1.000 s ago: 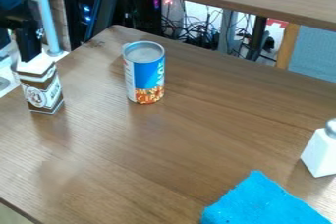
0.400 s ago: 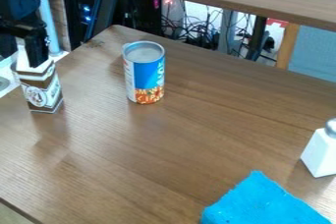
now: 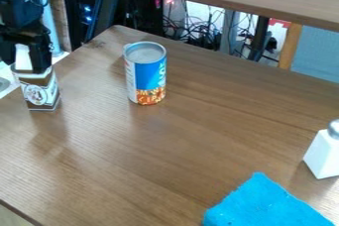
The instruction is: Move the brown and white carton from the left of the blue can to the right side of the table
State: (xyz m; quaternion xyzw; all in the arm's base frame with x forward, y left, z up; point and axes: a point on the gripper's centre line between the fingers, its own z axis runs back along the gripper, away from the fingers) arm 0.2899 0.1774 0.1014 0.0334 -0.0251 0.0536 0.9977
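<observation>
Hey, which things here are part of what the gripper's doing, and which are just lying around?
Part of it:
- black gripper, at the carton's top
- brown-and-white carton

Just around:
- blue-labelled can
- white grey-topped container
- bright blue cloth

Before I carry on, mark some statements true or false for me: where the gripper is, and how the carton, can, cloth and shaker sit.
1. The black two-finger gripper is at the top of the brown-and-white patterned carton. True.
2. The blue-labelled cylindrical can stands upright. True.
3. The can touches the carton. False: bare wooden tabletop separates them.
4. The bright blue cloth lies under the can. False: it lies apart, at the view's bottom edge.
5. The white shaker with a grey top is at the view's right edge. True.
</observation>
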